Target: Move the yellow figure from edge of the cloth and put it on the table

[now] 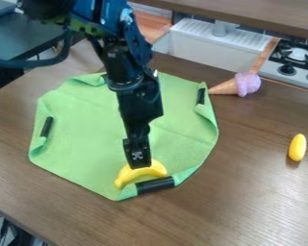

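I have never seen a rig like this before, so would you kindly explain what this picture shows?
There is one picture, taken by a fixed camera looking down at a slant. The black machine coming in from the top is a robot arm; its grasping part, the claw, hangs over the near edge of a green cloth. Right beneath it lies a yellow banana shape, beside a black strip on the cloth's edge. I can't tell whether the claw grips it. The cloth lies on a brown wooden table. To the right are a toy ice cream cone with a purple scoop and a small yellow oval object. Behind are a white sink and a stove.
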Motion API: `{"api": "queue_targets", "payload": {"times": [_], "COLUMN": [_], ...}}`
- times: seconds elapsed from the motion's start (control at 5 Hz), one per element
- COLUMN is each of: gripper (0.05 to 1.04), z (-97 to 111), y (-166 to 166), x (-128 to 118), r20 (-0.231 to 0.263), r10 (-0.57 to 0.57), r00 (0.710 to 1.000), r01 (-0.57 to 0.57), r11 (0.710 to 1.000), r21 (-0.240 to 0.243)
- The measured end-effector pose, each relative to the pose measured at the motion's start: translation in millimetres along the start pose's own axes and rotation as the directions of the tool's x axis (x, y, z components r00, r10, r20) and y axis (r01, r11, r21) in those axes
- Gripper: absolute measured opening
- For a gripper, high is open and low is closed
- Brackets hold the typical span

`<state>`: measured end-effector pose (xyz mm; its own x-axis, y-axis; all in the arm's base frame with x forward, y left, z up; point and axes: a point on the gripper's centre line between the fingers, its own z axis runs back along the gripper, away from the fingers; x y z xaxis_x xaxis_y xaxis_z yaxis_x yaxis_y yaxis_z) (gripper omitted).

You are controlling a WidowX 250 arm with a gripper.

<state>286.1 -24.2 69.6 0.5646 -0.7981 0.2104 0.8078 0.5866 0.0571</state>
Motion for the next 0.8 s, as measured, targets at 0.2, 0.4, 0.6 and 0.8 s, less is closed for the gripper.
{"api": "queue_targets", "payload": {"times": [0.2, 0.4, 0.6, 0.8], "gripper": [1.000, 1.000, 0.961, 0.696], "z": [-3.9, -12.2, -23.6, -26.8], "y": [-0.4, -3.8, -8.6, -9.6], "x": [-0.8, 0.9, 5.3, 5.0], "r20": [-0.012, -0.032, -0.058, -0.063], "r10": [0.011, 0.005, -0.008, -0.005], "r00": [1.000, 0.999, 0.998, 0.998], "r01": [-0.011, -0.005, 0.007, 0.004], "r11": [1.000, 1.000, 1.000, 1.000], "r21": [-0.004, -0.015, -0.016, -0.009]}}
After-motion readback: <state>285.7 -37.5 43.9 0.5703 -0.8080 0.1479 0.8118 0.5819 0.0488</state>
